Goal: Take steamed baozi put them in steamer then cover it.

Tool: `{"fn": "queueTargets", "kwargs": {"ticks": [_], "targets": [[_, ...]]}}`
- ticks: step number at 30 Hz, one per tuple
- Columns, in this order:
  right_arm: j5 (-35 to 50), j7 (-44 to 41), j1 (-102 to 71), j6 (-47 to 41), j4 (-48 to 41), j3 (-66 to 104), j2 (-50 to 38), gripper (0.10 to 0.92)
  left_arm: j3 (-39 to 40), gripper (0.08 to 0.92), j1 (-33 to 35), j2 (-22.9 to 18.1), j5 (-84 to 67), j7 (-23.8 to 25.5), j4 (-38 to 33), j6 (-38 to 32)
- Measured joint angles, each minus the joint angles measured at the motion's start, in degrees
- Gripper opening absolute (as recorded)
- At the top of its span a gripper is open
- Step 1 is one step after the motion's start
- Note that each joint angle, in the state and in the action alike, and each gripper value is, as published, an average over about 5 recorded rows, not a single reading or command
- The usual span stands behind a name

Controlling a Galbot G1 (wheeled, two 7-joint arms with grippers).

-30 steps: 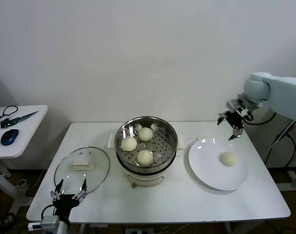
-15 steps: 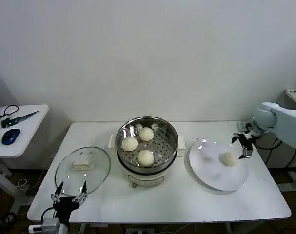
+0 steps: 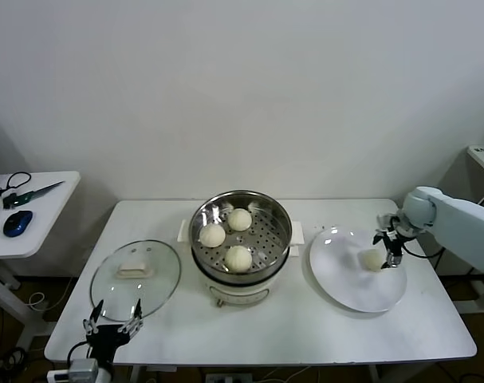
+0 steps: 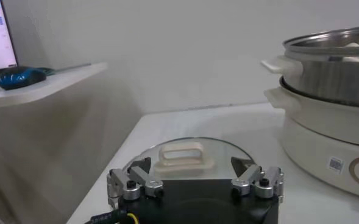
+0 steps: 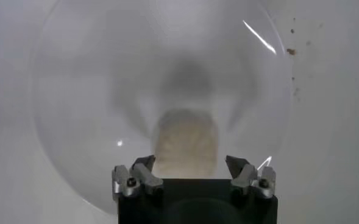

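The steel steamer [image 3: 226, 278] stands mid-table on its cream base, also seen in the left wrist view as the steamer [image 4: 331, 79]. Three baozi [image 3: 212, 235] [image 3: 239, 219] [image 3: 238, 258] lie on its perforated tray. One more baozi [image 3: 372, 259] [image 5: 186, 143] rests on the white plate [image 3: 349, 295] [image 5: 75, 91]. My right gripper [image 3: 387, 246] [image 5: 190, 161] is down at that bun, open, with a finger on each side and small gaps showing. The glass cover [image 3: 135, 275] [image 4: 179, 155] lies flat left of the steamer. My left gripper [image 3: 112, 319] [image 4: 194, 167] hangs open at the table's front edge, just short of the cover.
A low side table [image 3: 34, 211] at the far left carries a blue mouse [image 3: 13, 223] and a green-handled tool [image 3: 26, 194]. The white wall stands close behind the table. The right arm reaches in over the table's right edge.
The right arm came down from above the plate's far rim to the bun on the plate, and its fingers now straddle it. The left arm stayed put.
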Motion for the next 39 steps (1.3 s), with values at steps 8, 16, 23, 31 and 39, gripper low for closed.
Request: {"fn": "queueTargets", "kwargs": {"ticks": [8, 16, 23, 31, 39], "targets": [[-0.7, 0.0, -1.5, -0.9, -1.1, 1.2, 0.9, 0.711, 0.1, 0.823, 0.2, 0.0, 0.1, 0.0, 0.0, 0.0], [0.2, 0.2, -0.1, -2.1, -0.3, 0.4, 0.7, 0.581, 0.3, 0.823, 0.1, 0.0, 0.2, -0.1, -0.1, 0.0], [6.9, -0.2, 10.0, -4.1, 5.5, -8.0, 0.3, 0.577, 0.3, 0.823, -0.1, 0.5, 0.2, 0.0, -0.4, 0.1], [22.4, -0.4, 33.3, -8.4, 17.8, -22.1, 4.3, 0.577, 0.9, 0.823, -1.0, 0.9, -0.1, 0.3, -0.8, 0.5], [36.0, 2.0, 46.6, -13.6, 28.2, -26.3, 11.2, 0.577, 1.1, 0.823, -1.4, 1.1, -0.4, 0.4, -1.2, 0.7]]}}
